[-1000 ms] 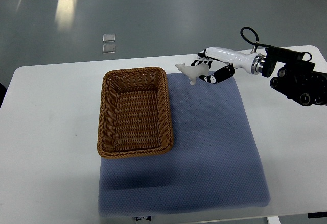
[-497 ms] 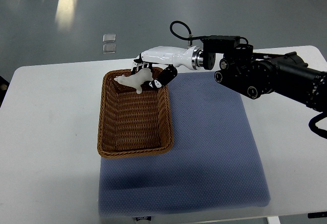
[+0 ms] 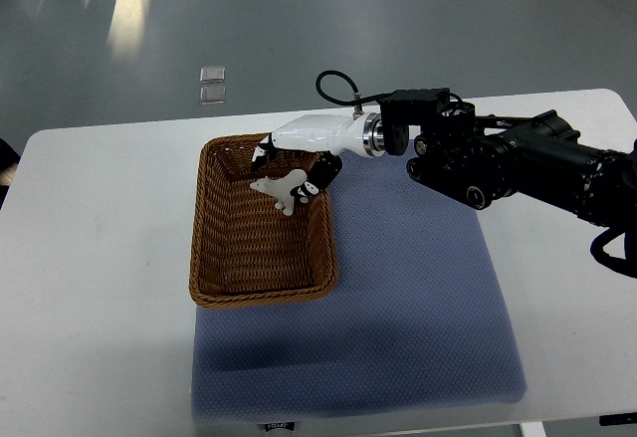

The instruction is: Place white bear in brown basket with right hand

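Observation:
The white bear point(image 3: 282, 190) is small and pale, lying in the far part of the brown wicker basket point(image 3: 214, 268). My right hand point(image 3: 291, 170) is open by the bear, its white palm and black fingers spread near the bear's back. The right arm reaches in from the right edge across the blue mat. The bear rests inside the basket, on its woven floor. The left arm is out of view.
The basket sits on the left part of a blue-grey mat point(image 3: 418, 288) on a white table point(image 3: 90, 258). My black forearm point(image 3: 518, 163) spans the mat's far right corner. Grey floor lies beyond the table's far edge.
My right hand carried the bear leftward from the mat's far edge to over the basket, then lowered it a little into the basket's far end.

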